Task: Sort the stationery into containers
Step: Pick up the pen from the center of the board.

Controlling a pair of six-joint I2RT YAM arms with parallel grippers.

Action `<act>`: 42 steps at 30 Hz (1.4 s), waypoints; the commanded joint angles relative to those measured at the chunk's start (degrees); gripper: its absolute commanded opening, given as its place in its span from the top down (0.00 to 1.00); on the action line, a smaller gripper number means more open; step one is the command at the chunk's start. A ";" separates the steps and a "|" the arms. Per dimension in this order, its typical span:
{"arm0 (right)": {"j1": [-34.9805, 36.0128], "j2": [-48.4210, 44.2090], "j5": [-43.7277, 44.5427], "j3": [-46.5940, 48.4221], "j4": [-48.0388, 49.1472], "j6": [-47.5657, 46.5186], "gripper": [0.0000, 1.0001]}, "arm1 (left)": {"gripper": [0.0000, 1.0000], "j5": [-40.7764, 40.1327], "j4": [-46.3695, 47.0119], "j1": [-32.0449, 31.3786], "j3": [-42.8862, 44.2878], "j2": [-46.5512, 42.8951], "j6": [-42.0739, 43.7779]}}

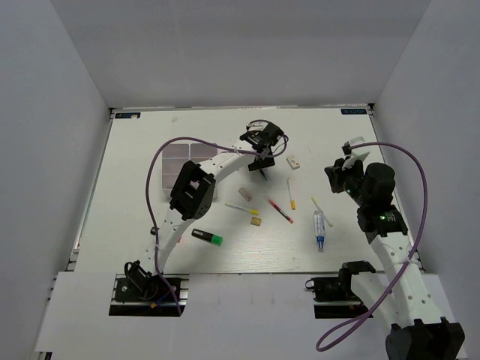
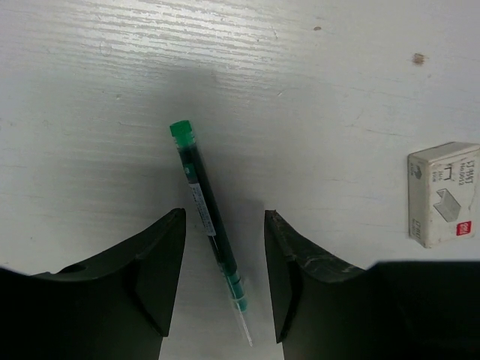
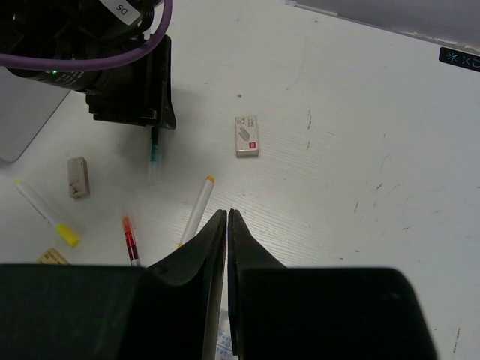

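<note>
My left gripper is open and low over a teal pen that lies on the table between its fingers, untouched; in the top view the gripper hangs over the pen. My right gripper is shut and empty, raised at the right. The grey organizer box sits far left, partly hidden by the left arm. Scattered mid-table are a white pen with yellow tip, a red pen, a yellow-capped pen, a beige eraser, a clear blue-tipped tube and a green-capped highlighter.
A small white staples box lies right of the left gripper, also in the left wrist view. Another thin yellow-tipped pen and a small tan block lie mid-table. Grey walls enclose the table on three sides.
</note>
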 commanded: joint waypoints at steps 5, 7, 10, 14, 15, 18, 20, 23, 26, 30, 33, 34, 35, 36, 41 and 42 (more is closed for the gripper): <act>0.64 -1.47 0.63 0.41 2.76 0.58 0.90 | 0.45 0.98 -0.70 0.47 2.18 0.92 -0.71; 0.73 -1.74 0.71 0.15 2.85 0.58 0.90 | 0.47 0.98 -0.71 0.47 2.18 0.92 -0.71; 0.82 -1.83 0.89 0.15 2.85 0.58 0.90 | 0.58 0.98 -1.24 0.47 2.18 1.45 -0.10; 0.99 -2.18 0.89 0.15 2.94 0.67 0.90 | 0.63 0.46 -3.52 0.47 2.71 2.85 2.10; 0.99 -2.27 0.98 0.23 3.03 0.67 0.90 | 0.63 -0.33 -5.17 0.47 2.71 2.86 2.62; 1.34 -2.79 0.89 0.23 3.11 0.76 0.90 | 0.63 -1.73 -7.29 0.47 2.71 3.47 4.12; 1.34 -3.15 0.89 -0.03 3.11 0.84 0.90 | 0.63 -1.74 -8.00 0.47 0.78 2.77 5.35; 1.43 -3.50 0.80 -0.03 3.20 0.76 0.90 | 0.60 -2.88 -9.49 0.47 -1.06 2.15 7.19; 1.78 -3.93 0.80 -0.03 3.12 0.84 0.90 | 0.59 -3.59 -10.20 0.99 -3.79 0.66 8.95; 1.87 -4.20 0.80 -0.20 3.20 0.76 0.90 | 0.61 0.18 -7.22 1.51 -8.18 -1.54 12.02; 1.96 -4.29 0.71 -0.38 3.29 0.84 0.90 | 0.74 1.42 -7.21 1.52 -7.67 -0.84 12.56; 2.13 -4.37 0.80 -0.38 3.20 0.84 0.90 | 0.77 1.94 -7.21 1.52 -7.66 -0.84 13.08; 2.05 -4.20 0.72 -0.47 3.03 0.84 0.90 | 0.81 1.95 -7.21 1.52 -7.66 -0.84 13.09; 2.13 -4.03 0.80 -0.38 3.38 0.84 0.90 | 0.83 1.95 -7.21 1.52 -8.45 -0.84 13.09; 2.14 -4.20 0.89 -0.38 3.46 0.67 0.90 | 0.95 3.00 -4.50 1.52 -9.86 -3.47 14.75; 2.05 -4.20 0.89 -0.38 3.21 0.67 0.90 | 0.99 3.70 -3.79 1.52 -10.56 -5.13 14.76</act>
